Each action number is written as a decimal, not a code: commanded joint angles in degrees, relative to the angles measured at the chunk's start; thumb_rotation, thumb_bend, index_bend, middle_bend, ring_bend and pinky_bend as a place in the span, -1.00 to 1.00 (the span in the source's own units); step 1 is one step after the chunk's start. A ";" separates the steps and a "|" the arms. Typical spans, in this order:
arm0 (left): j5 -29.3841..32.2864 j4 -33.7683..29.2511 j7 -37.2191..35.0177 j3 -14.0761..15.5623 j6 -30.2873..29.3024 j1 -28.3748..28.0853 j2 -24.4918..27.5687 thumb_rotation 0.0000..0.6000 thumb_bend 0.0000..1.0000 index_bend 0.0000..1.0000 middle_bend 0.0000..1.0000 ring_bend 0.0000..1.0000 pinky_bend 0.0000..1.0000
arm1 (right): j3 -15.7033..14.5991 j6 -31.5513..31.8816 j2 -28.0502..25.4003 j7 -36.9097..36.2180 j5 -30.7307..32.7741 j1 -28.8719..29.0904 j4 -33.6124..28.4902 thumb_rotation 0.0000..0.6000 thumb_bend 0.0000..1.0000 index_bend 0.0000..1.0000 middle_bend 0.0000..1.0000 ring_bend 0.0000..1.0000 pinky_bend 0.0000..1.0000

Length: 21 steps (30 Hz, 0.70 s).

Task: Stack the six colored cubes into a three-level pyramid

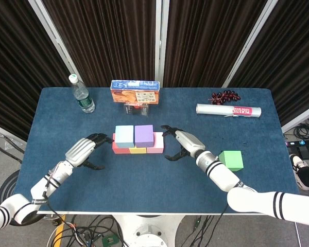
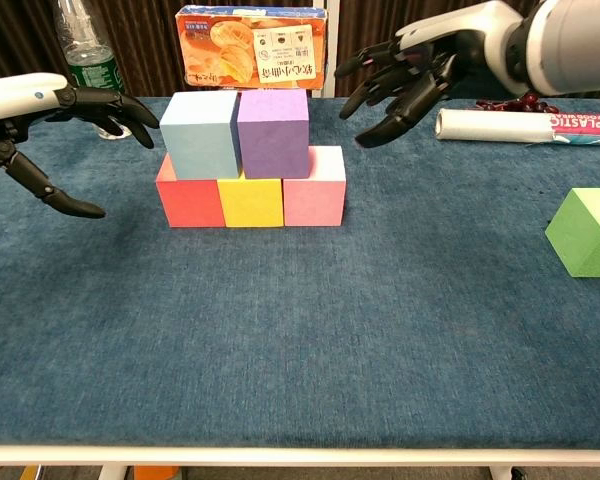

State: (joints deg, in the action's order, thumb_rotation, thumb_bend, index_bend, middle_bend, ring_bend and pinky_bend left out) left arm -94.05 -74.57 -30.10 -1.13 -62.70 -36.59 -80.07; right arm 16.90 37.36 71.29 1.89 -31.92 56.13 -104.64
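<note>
Squeezing the block pile (image 2: 250, 160) straight needs care, so my left hand (image 2: 40, 120) and right hand (image 2: 410, 75), both spread wide and holding nothing, should push gently from each side.

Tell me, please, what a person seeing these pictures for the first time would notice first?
Probably the block stack mid-table: light blue cube and purple cube on a red, yellow and pink row. The left hand and right hand flank it, open. The green cube sits alone at the right.
</note>
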 commanded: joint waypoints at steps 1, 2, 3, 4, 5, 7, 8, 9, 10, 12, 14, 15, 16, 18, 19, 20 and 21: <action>0.09 0.00 0.03 0.06 0.08 -0.18 -0.06 1.00 -0.84 -0.63 -0.54 -0.75 -0.68 | -0.25 0.07 1.96 -1.11 -0.84 0.63 1.41 1.00 -0.60 -1.00 -0.63 -1.00 -1.00; 0.15 -0.03 0.08 0.12 0.16 -0.30 -0.07 1.00 -0.84 -0.63 -0.54 -0.75 -0.68 | -0.31 0.03 2.55 -1.35 -1.10 0.85 1.78 1.00 -0.60 -1.00 -0.63 -1.00 -1.00; 0.19 -0.05 0.14 0.18 0.18 -0.35 -0.09 1.00 -0.84 -0.63 -0.54 -0.75 -0.68 | -0.41 0.02 2.91 -1.44 -1.30 1.01 2.01 1.00 -0.60 -1.00 -0.63 -1.00 -1.00; 0.22 -0.05 0.21 0.25 0.23 -0.40 -0.13 1.00 -0.84 -0.63 -0.54 -0.75 -0.68 | -0.51 0.05 3.22 -1.51 -1.43 1.17 2.21 1.00 -0.60 -1.00 -0.63 -1.00 -1.00; 0.28 -0.06 0.21 0.32 0.30 -0.48 -0.16 1.00 -0.84 -0.63 -0.54 -0.75 -0.68 | -0.61 0.15 3.59 -1.59 -1.54 1.39 2.45 1.00 -0.60 -1.00 -0.63 -1.00 -1.00; 0.35 -0.04 0.19 0.46 0.41 -0.60 -0.21 1.00 -0.84 -0.63 -0.54 -0.75 -0.68 | -0.78 0.26 4.05 -1.69 -1.60 1.71 2.75 1.00 -0.60 -1.00 -0.63 -1.00 -1.00; 0.40 0.00 0.15 0.53 0.45 -0.67 -0.24 1.00 -0.84 -0.63 -0.54 -0.75 -0.68 | -0.90 0.29 4.28 -1.73 -1.57 1.94 2.91 1.00 -0.60 -1.00 -0.63 -1.00 -1.00; 0.44 0.03 0.16 0.56 0.43 -0.70 -0.27 1.00 -0.84 -0.63 -0.54 -0.76 -0.68 | -0.98 0.31 4.41 -1.76 -1.53 2.10 3.01 1.00 -0.60 -1.00 -0.63 -1.00 -1.00; 0.49 0.05 0.13 0.58 0.44 -0.75 -0.28 1.00 -0.84 -0.63 -0.54 -0.76 -0.68 | -1.08 0.34 4.52 -1.77 -1.49 2.25 3.10 1.00 -0.60 -1.00 -0.63 -1.00 -1.00; 0.64 0.08 0.03 0.58 0.47 -0.89 -0.25 1.00 -0.84 -0.63 -0.54 -0.78 -0.69 | -1.29 0.46 4.71 -1.79 -1.39 2.55 3.22 1.00 -0.60 -1.00 -0.63 -1.00 -1.00; 0.71 0.08 -0.07 0.64 0.54 -1.03 -0.19 1.00 -0.84 -0.62 -0.54 -0.79 -0.69 | -1.49 0.70 4.75 -1.82 -1.30 2.74 3.14 1.00 -0.60 -1.00 -0.63 -1.00 -1.00; 0.66 0.08 -0.06 0.74 0.53 -1.06 -0.20 1.00 -0.84 -0.62 -0.54 -0.79 -0.69 | -1.57 0.79 4.73 -1.86 -1.29 2.78 3.09 1.00 -0.60 -1.00 -0.63 -1.00 -1.00; 0.60 0.09 -0.02 0.85 0.55 -1.09 -0.20 1.00 -0.84 -0.63 -0.54 -0.79 -0.69 | -1.64 0.87 4.70 -1.93 -1.27 2.80 3.03 1.00 -0.60 -1.00 -0.63 -1.00 -1.00; 0.59 0.16 -0.03 1.04 0.72 -1.23 -0.22 1.00 -0.84 -0.63 -0.54 -0.79 -0.69 | -1.82 1.19 4.70 -1.98 -1.28 2.86 2.99 1.00 -0.60 -1.00 -0.63 -1.00 -1.00; 0.64 0.22 -0.01 1.07 0.82 -1.30 -0.25 1.00 -0.84 -0.63 -0.54 -0.79 -0.69 | -1.91 1.27 4.70 -2.00 -1.24 2.90 2.98 1.00 -0.60 -1.00 -0.63 -1.00 -1.00; 0.71 0.28 -0.06 1.11 0.88 -1.36 -0.31 1.00 -0.84 -0.63 -0.54 -0.79 -0.69 | -1.97 1.36 4.74 -2.07 -1.17 2.96 2.98 1.00 -0.60 -1.00 -0.63 -1.00 -1.00; 0.77 0.31 -0.13 1.12 0.90 -1.39 -0.36 1.00 -0.84 -0.63 -0.54 -0.79 -0.69 | -2.02 1.31 4.77 -2.11 -1.17 3.03 2.99 1.00 -0.60 -1.00 -0.63 -1.00 -1.00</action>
State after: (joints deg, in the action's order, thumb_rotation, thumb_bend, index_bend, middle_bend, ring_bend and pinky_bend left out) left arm -93.28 -74.27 -30.22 -0.01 -61.81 -37.97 -80.42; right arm 14.89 38.67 76.05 -0.22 -33.09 59.16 -101.66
